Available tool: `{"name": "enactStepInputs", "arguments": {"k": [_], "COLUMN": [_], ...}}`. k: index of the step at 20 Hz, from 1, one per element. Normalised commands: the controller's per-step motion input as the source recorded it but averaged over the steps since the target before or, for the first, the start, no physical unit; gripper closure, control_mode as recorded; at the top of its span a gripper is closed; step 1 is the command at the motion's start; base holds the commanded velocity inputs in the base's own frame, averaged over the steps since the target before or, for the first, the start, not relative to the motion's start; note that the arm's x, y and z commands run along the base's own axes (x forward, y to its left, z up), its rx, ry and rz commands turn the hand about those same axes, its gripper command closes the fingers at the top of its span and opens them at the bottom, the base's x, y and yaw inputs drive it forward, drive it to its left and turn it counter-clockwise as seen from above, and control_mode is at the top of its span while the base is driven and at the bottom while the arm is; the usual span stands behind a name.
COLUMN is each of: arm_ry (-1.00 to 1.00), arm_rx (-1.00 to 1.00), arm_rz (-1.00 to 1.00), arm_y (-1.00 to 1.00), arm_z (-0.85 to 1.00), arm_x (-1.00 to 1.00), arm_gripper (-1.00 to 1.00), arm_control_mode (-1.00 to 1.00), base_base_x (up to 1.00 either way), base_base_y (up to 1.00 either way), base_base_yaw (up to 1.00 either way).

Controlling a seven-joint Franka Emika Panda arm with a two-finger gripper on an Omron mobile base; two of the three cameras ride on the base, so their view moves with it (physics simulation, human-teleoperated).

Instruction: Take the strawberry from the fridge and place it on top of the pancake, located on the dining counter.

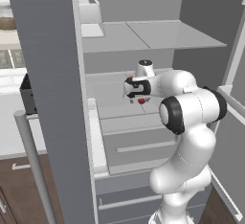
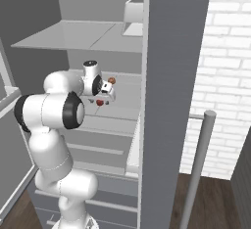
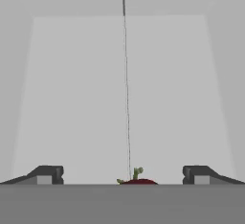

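Strawberry (image 3: 138, 181) stem up, between open end effector (image 3: 123, 175) fingertips

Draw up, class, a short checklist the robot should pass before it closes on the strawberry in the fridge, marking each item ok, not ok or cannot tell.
1. Fridge door open: ok.
2. Gripper open: ok.
3. Strawberry between the fingertips: ok, roughly centred in the hand view.
4. Fingers low enough to pinch it: cannot tell.
5. Small brown ball apart from the gripper: ok.
6. Shelf beyond the berry bare: ok.
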Motion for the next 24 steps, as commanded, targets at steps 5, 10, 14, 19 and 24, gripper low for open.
{"name": "enactStepInputs", "arguments": {"k": [5, 10, 14, 19, 24], "arm_ry": [0.00, 0.00, 0.00, 0.00, 0.00], "arm_rx": [0.00, 0.00, 0.00, 0.00, 0.00], "arm_rz": [0.03, 0.01, 0.01, 0.01, 0.01], "arm_y": [0.00, 0.00, 0.00, 0.00, 0.00], "arm_z": [-0.39, -0.35, -0.33, -0.30, -0.31], "arm_x": [-0.24, -0.24, -0.23, -0.31, -0.19], "arm_gripper": [-1.00, -1.00, -1.00, -1.00, -1.00], "arm_control_mode": [-1.00, -1.00, -1.00, -1.00, -1.00], "base_base_x": [0.00, 0.00, 0.00, 0.00, 0.00], "base_base_y": [0.00, 0.00, 0.00, 0.00, 0.00], "base_base_yaw": [0.00, 0.00, 0.00, 0.00, 0.00]}}
